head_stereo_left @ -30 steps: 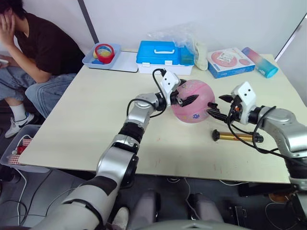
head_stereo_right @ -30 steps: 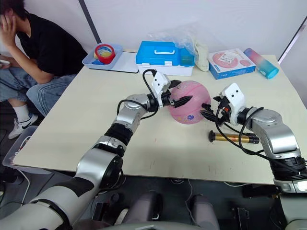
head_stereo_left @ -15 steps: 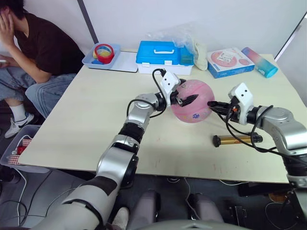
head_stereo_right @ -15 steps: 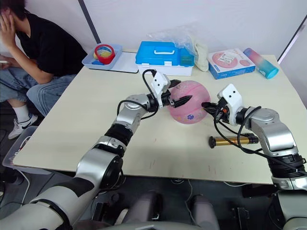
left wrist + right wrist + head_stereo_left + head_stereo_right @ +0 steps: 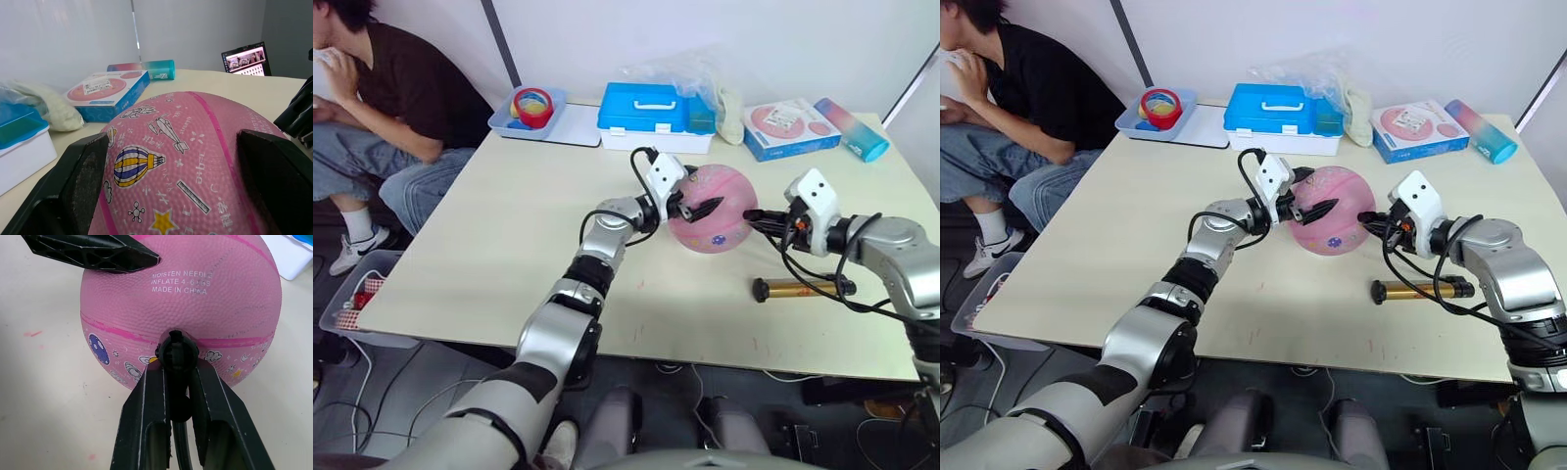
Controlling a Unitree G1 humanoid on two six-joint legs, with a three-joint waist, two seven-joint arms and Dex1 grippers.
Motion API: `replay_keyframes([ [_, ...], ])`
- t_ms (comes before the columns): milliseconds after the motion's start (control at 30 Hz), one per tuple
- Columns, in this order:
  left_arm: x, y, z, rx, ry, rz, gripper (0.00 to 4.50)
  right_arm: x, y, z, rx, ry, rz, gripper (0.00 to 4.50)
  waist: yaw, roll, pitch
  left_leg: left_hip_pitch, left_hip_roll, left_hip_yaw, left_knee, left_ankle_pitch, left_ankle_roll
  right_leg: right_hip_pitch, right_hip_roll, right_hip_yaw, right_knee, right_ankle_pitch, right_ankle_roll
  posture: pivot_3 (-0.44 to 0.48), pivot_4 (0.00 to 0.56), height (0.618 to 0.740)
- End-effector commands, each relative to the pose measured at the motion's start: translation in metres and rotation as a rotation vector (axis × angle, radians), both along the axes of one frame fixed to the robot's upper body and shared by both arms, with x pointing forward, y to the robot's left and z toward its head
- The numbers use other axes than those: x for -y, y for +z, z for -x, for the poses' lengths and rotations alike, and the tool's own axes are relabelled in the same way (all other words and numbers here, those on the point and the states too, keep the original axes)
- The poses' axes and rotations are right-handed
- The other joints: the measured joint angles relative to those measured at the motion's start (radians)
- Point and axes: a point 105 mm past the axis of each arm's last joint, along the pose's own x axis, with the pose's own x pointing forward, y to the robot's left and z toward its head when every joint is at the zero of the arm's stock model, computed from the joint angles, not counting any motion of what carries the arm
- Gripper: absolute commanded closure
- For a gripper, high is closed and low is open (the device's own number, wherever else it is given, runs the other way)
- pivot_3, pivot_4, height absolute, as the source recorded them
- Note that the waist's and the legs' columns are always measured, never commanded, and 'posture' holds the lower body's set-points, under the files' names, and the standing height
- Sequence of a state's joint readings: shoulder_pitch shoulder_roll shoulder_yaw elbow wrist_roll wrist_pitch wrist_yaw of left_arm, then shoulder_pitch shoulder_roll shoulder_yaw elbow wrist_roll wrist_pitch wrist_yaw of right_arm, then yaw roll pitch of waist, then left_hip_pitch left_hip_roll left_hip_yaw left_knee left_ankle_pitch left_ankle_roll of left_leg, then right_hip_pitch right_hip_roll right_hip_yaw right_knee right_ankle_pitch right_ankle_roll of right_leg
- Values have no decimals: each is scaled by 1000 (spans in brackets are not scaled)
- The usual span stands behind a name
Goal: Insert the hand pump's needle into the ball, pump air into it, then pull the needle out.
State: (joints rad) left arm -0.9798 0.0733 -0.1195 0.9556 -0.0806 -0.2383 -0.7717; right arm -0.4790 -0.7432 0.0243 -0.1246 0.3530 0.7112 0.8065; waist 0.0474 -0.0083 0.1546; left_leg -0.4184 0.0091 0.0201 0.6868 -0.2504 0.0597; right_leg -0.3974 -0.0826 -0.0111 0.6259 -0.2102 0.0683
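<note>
The pink ball [image 5: 710,209] rests mid-table. My left gripper [image 5: 697,203] is open and straddles the ball's left side, with one finger [image 5: 83,176] on each flank of it. My right gripper [image 5: 177,379] is shut on the black fitting [image 5: 176,348] at the end of the hose, and that fitting presses against the ball's right side at a pink stripe. The needle pin is hidden behind the fitting. The bronze hand pump [image 5: 800,288] lies flat on the table right of the ball, its black hose [image 5: 808,274] looping up to my right gripper [image 5: 756,215].
Along the far edge stand a tray with tape rolls [image 5: 530,106], a blue case [image 5: 649,110], a plastic bag [image 5: 705,83], a flat box [image 5: 790,125] and a bottle [image 5: 850,128]. A person [image 5: 382,88] sits beyond the table's left corner.
My right gripper has shut on the hose's fitting at the ball. The pump has shifted slightly. My left gripper stays open at the ball.
</note>
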Motion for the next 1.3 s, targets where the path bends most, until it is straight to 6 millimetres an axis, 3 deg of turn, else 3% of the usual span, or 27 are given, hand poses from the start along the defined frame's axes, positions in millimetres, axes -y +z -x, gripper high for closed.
replay_keyframes([
  [33, -14, -64, 3, -170, 62, -160, 0, 6, 41, 8, 145, 15, -30, 4454, 3, 0, 0, 0, 0, 0, 0, 0, 0, 0, 0, 0, 0, 0, 0, 0, 150, 740],
  [1300, -13, -79, 6, -207, 69, -190, 0, 26, 55, 18, 190, -35, -20, 4454, 21, 0, 0, -6, -3, -6, 0, -1, 2, 0, -4, -6, -3, -2, 3, 0, 150, 740],
])
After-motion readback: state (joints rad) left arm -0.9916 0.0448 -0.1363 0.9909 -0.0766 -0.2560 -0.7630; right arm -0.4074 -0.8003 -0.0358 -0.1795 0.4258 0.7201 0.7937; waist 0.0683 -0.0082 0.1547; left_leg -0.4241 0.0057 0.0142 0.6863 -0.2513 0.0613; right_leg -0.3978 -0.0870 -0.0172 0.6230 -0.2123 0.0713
